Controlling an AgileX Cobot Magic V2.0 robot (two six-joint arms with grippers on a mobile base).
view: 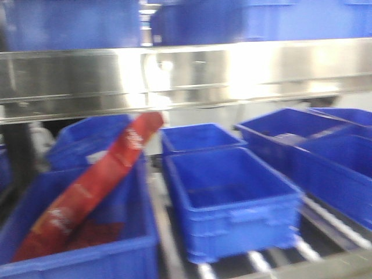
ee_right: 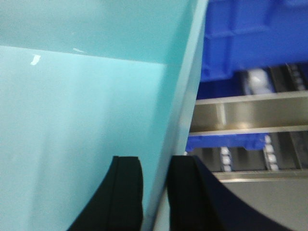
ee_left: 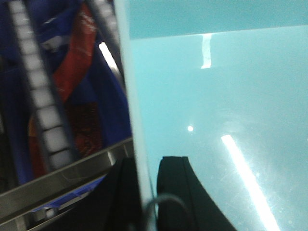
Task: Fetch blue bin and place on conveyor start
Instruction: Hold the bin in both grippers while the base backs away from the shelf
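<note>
The blue bin (ee_left: 221, 110) is a pale turquoise tub that fills most of the left wrist view, and its inside (ee_right: 82, 110) fills the left of the right wrist view. My left gripper (ee_left: 147, 166) is shut on the bin's left wall, one black finger outside and one inside. At the bin's right wall my right gripper (ee_right: 156, 166) is shut the same way, the wall pinched between its two black fingers. Neither gripper nor the turquoise bin appears in the front view. The conveyor start is out of view.
Dark royal-blue bins (view: 232, 197) stand on roller shelving (view: 325, 224) ahead, under a stainless steel shelf rail (view: 186, 75). A red packet (view: 93, 186) leans in the left dark bin (view: 75, 256). More dark blue bins (ee_right: 255, 33) and steel rails (ee_right: 250, 113) lie beyond the right wall.
</note>
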